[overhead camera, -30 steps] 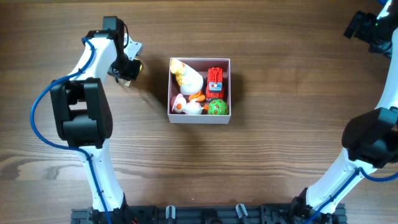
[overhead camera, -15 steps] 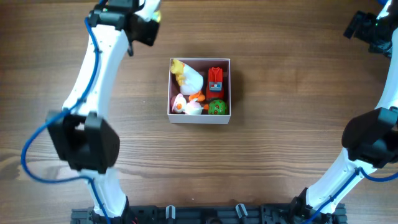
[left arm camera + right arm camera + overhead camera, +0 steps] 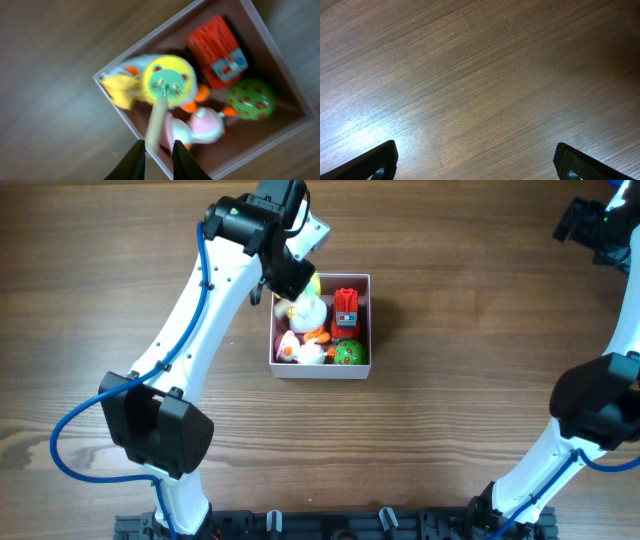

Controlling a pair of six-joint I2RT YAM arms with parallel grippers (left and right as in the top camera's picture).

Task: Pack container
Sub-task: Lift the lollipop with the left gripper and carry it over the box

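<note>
The container [image 3: 320, 374] is a square shallow box with white walls and a dusty-pink inside, at the table's middle. It holds a red truck [image 3: 346, 308], a green ball [image 3: 349, 352], a white duck [image 3: 310, 312] and a pink-and-white toy [image 3: 295, 350]. My left gripper [image 3: 293, 280] hangs over its back-left corner. In the left wrist view the gripper [image 3: 156, 159] is opening and has let go of the pale stick of a yellow cat-face toy [image 3: 167, 82], whose disc is dropping towards the toys inside the container [image 3: 272, 145]. My right gripper [image 3: 475, 160] is open and empty over bare wood, at the far right in the overhead view [image 3: 590, 225].
The left arm's white links [image 3: 195, 330] slant across the table left of the container. The right arm [image 3: 600, 410] stands along the right edge. A black rail [image 3: 320, 525] runs along the front edge.
The left arm has swung from left of the container, round the back, to above its back-left corner, carrying the cat-face toy. The right arm has not moved.
</note>
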